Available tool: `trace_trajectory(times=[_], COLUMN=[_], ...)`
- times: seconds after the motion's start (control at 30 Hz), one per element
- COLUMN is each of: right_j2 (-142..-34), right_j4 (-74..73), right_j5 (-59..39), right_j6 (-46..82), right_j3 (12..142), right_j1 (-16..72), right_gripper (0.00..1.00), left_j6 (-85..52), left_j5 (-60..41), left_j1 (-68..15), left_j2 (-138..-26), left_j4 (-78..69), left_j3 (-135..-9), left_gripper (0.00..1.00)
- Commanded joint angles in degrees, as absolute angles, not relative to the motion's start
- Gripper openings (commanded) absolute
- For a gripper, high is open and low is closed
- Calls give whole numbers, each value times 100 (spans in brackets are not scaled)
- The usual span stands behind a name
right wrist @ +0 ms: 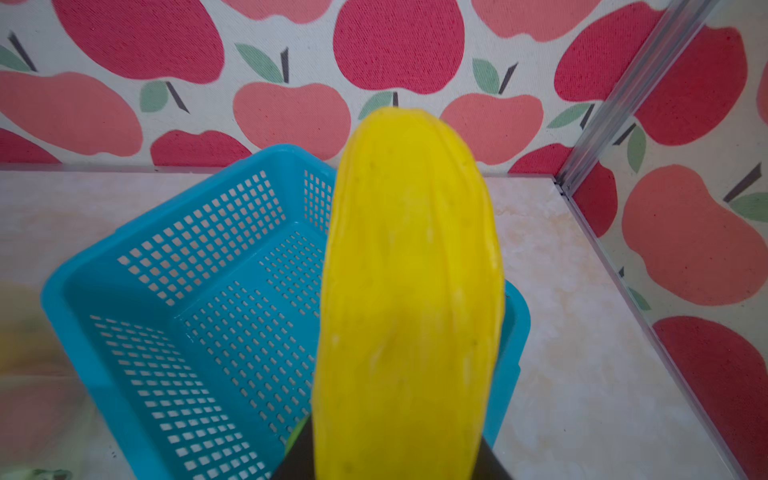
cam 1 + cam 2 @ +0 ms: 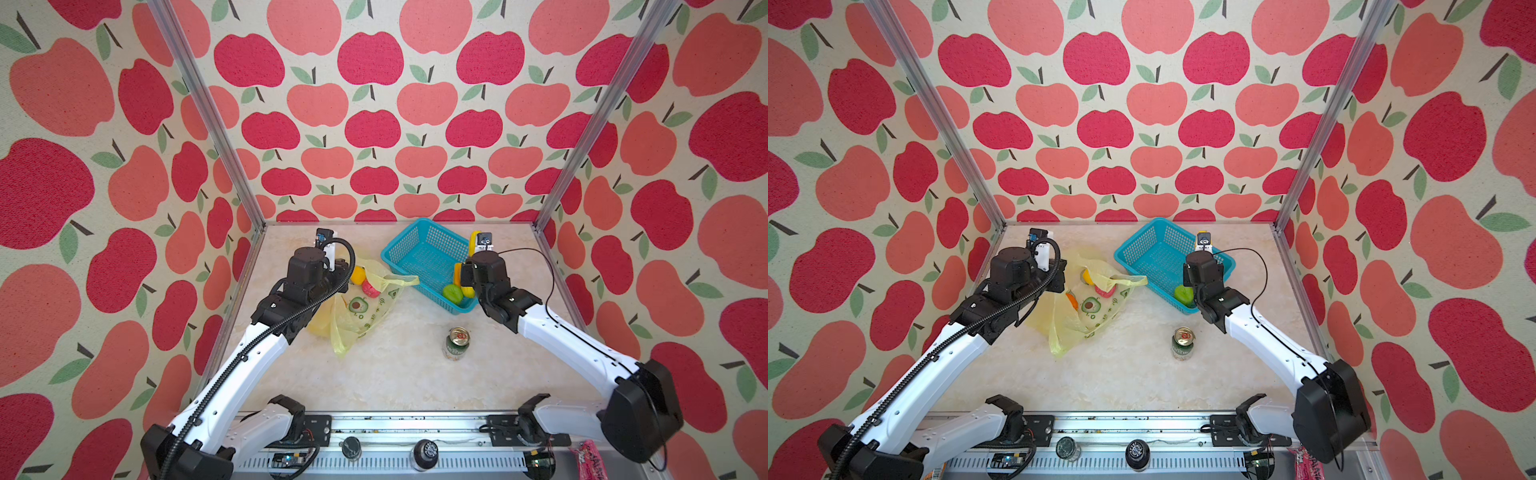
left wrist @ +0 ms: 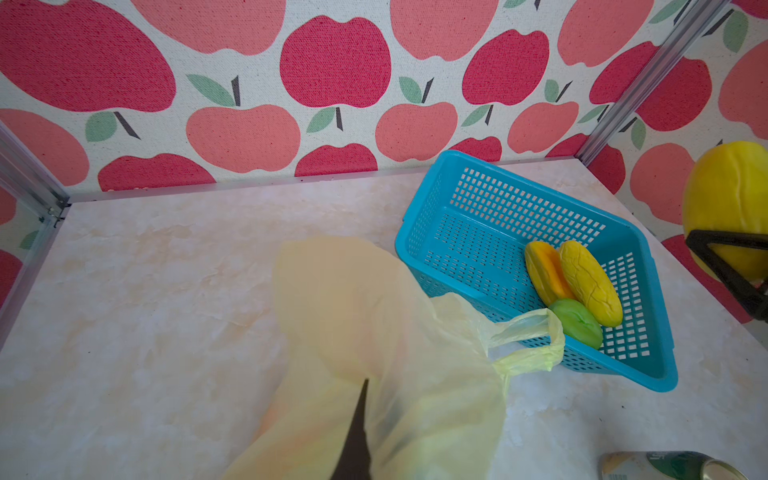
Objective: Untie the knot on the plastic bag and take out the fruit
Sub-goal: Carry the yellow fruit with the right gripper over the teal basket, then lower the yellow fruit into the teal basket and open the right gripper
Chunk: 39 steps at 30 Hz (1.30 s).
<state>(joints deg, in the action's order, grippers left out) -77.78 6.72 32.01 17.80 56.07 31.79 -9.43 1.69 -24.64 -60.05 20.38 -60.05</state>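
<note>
Your left gripper (image 3: 356,432) is pressed together on the plastic bag (image 2: 357,320), whose pale-yellow film drapes up over the claw. The bag lies on the table (image 2: 395,382) just left of the 1 teal mesh basket (image 2: 419,245). Its 2 handle loops (image 3: 534,332) lie apart, 1 reaching the basket's side and 1 pointing toward the table's front. In the bag's mouth you can count 3 pieces: 1 yellow fruit (image 2: 357,274), 1 pink-red fruit (image 2: 370,289) and 1 orange fruit (image 2: 1072,300). Your right gripper (image 1: 395,461) pinches 1 long yellow fruit (image 1: 407,291) over the basket. In the basket lie 3 more: 1 green round fruit (image 3: 577,322), 1 lumpy yellow fruit (image 3: 590,282) and 1 yellow-orange fruit (image 3: 542,270). 1 green drink can (image 2: 457,343) stands upright near the basket's front corner.
</note>
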Motion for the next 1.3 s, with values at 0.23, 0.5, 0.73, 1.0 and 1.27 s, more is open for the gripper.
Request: trace_trajectory(times=[0.23, 0.5, 0.73, 1.0, 1.27], right_j2=[-9004, -9595, -9629, -9937, -10005], right_j4=[1862, 2411, 2411, 2610, 2580], right_j5=[2145, 2218, 1925, 1959, 1930], right_j6=[2516, 2497, 2593, 2602, 2593], right_j3=[6413, 6926, 6862, 7079, 7096], right_j1=[2642, 2391, 2129, 2083, 2083], right_gripper=[14, 11, 23, 49, 51], left_j6=[-870, -870, -870, -870, -868], left_j5=[137, 114, 123, 123, 133], left_j1=[-2479, -2479, -2479, -2479, -2479], left_j2=[-5950, -5948, -5915, -5888, -5839], left_j4=[2016, 2011, 1989, 2008, 2000], left_j3=[-6150, -6145, -6126, -6117, -6101], left_gripper=[0, 0, 0, 0, 0])
